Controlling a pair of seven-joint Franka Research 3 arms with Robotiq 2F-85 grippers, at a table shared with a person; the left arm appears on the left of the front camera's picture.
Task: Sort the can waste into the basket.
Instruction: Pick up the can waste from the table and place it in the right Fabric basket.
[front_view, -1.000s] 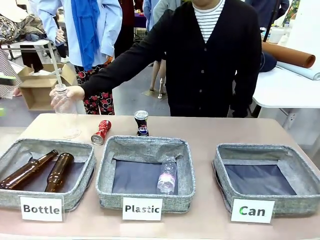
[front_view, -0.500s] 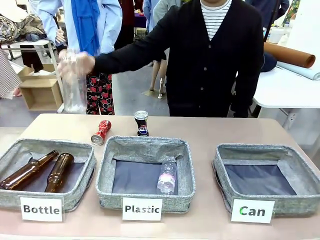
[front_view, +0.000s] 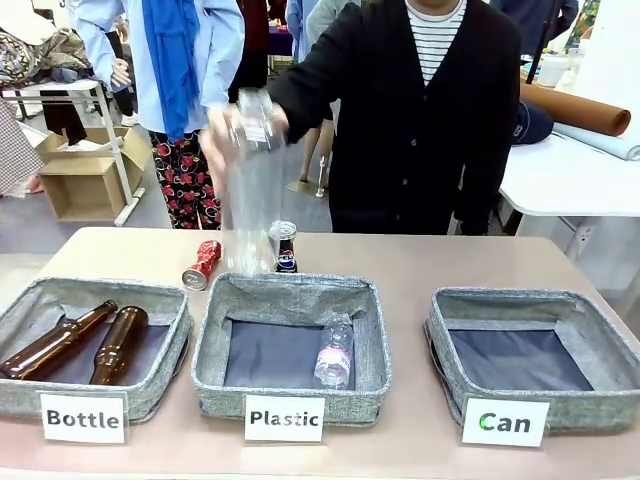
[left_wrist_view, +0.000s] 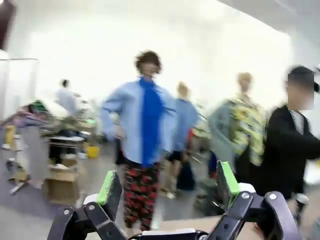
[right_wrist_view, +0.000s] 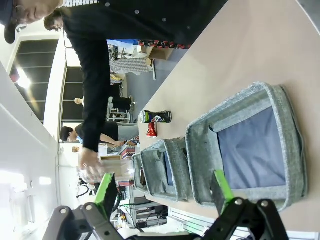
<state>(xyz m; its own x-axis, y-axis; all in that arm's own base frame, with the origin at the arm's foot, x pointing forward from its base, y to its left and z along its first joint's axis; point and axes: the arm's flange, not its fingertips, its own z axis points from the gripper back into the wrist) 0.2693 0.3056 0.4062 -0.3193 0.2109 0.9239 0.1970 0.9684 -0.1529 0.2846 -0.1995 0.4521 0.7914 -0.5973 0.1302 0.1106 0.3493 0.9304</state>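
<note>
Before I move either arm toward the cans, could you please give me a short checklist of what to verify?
1. The Can basket is empty: ok.
2. The red can lies on the table with nothing touching it: ok.
3. The dark can stands upright: ok.
4. Space around the cans is free: not ok. The person's hand holds a clear bottle that overlaps the dark can in the front view.
5. The left claw is open and empty: ok.
6. The right claw is open and empty: ok.
</note>
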